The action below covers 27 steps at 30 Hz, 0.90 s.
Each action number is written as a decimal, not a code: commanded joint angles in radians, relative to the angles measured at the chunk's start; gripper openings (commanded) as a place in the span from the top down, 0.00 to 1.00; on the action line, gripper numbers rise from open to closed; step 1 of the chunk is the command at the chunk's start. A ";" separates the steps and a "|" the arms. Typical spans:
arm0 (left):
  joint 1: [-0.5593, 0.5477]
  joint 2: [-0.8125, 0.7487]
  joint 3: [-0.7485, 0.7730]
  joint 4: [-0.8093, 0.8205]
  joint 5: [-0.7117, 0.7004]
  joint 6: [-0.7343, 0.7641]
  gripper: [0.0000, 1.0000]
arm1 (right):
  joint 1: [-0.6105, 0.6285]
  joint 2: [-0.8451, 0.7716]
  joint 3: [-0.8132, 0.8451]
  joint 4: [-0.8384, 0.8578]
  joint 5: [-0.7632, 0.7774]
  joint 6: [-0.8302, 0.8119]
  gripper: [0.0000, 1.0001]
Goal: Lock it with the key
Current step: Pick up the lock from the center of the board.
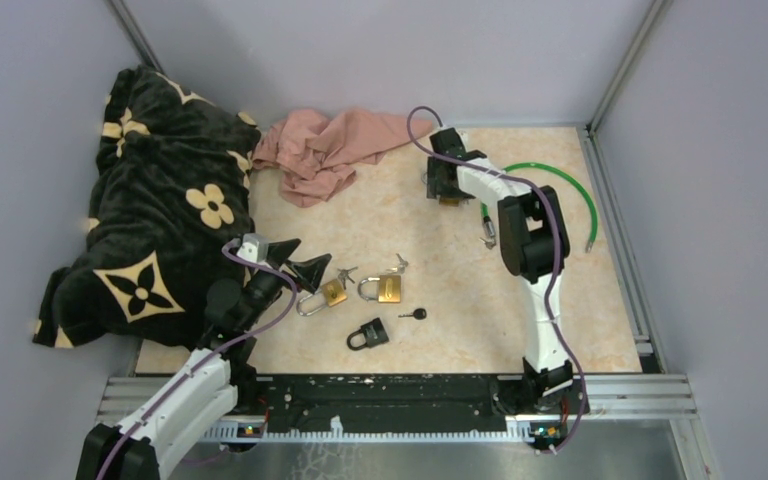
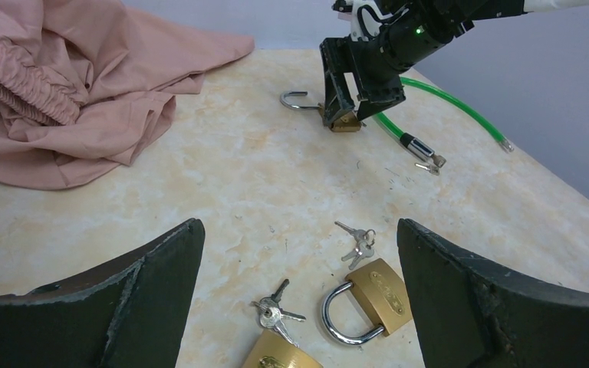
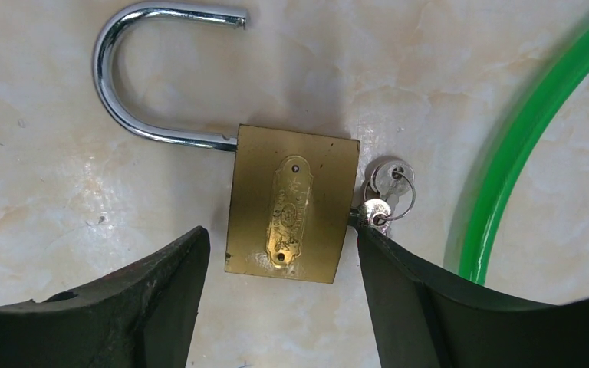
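Right gripper [image 3: 280, 230] narrowly astride brass padlock [image 3: 291, 203]

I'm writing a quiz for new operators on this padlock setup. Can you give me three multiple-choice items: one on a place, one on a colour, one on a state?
1. Where does the green cable lie?
A. On the left side of the table
B. On the right side of the table
C. Hanging off the near edge

2. What colour is the padlock nearest the arms' bases?
A. Brass
B. Black
C. Red

3. How is the shackle of the brass padlock that lies under the right gripper?
A. Open
B. Shut
C. Missing

Answers:
1 B: the top view shows it arcing along the right side.
2 B: its body looks black all over.
3 A: one end stands free of the body in the right wrist view.
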 commanded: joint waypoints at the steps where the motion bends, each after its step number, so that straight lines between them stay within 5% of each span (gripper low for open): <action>1: 0.010 -0.006 -0.013 0.045 0.022 -0.015 0.01 | 0.006 0.020 -0.012 0.019 0.015 0.025 0.30; 7: 0.014 -0.004 -0.015 0.046 0.023 -0.017 0.01 | 0.003 0.023 -0.042 0.034 -0.006 0.031 0.37; 9: 0.015 -0.003 -0.015 0.047 0.026 -0.019 0.01 | -0.006 0.025 -0.054 0.043 -0.018 0.031 0.52; 13: 0.017 -0.004 -0.015 0.041 0.035 -0.006 0.02 | -0.025 0.001 -0.111 0.064 -0.080 0.001 0.96; 16: 0.017 0.006 -0.022 0.057 0.105 0.067 0.06 | -0.025 -0.074 -0.185 0.109 -0.169 -0.066 1.00; 18: 0.016 0.024 -0.007 0.046 0.238 0.203 0.10 | -0.016 -0.147 -0.259 0.157 -0.248 -0.109 1.00; 21: -0.015 0.079 0.061 -0.169 0.600 0.769 0.15 | -0.009 -0.285 -0.424 0.274 -0.379 -0.116 1.00; 24: -0.113 0.249 0.157 -0.362 0.505 1.150 0.16 | -0.008 -0.394 -0.594 0.388 -0.492 -0.054 1.00; 27: -0.128 0.504 0.340 -0.350 0.494 1.188 0.12 | -0.005 -0.483 -0.752 0.509 -0.577 0.008 1.00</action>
